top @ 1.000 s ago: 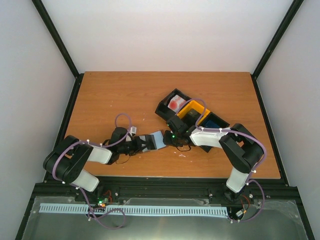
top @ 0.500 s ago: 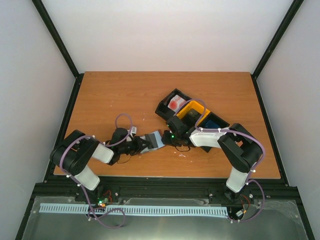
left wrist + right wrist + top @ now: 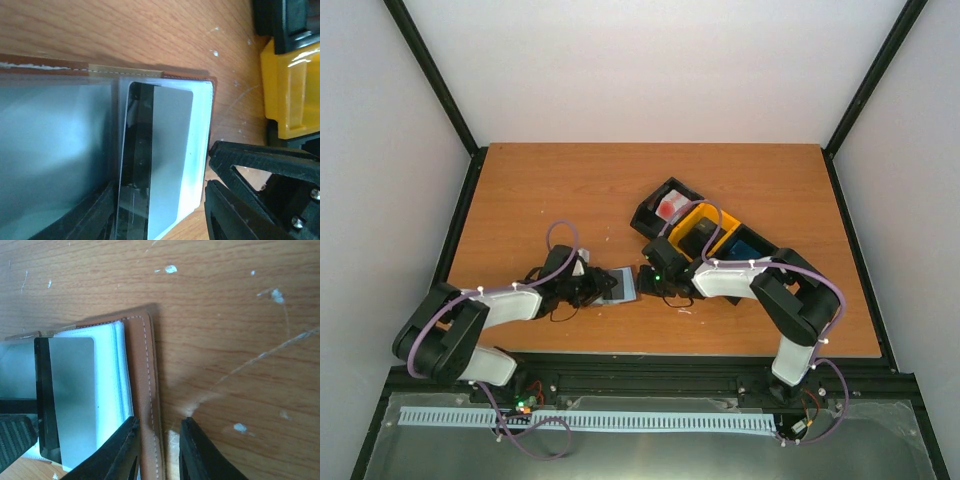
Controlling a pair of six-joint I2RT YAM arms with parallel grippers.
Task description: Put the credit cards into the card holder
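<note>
The brown card holder (image 3: 626,285) lies open on the table between both grippers, pale inside (image 3: 199,130). A credit card (image 3: 170,150) with a grey face and a black stripe lies on its right half; it also shows in the right wrist view (image 3: 72,395). My left gripper (image 3: 160,185) is at the card's near end, jaws well apart on either side of it, pinching nothing I can see. My right gripper (image 3: 159,420) is nearly shut astride the holder's stitched brown edge (image 3: 145,390). From above, the left gripper (image 3: 594,288) and right gripper (image 3: 646,278) flank the holder.
The black-and-yellow tray (image 3: 698,214) stands just behind the right gripper. It holds a blue card (image 3: 748,246) at its right end and a red-and-white item (image 3: 668,207) at its left end. Its yellow wall (image 3: 292,90) is close on the right.
The left arm has dropped its elbow and now lies stretched low along the table. The right gripper and the holder have shifted a little to the left.
</note>
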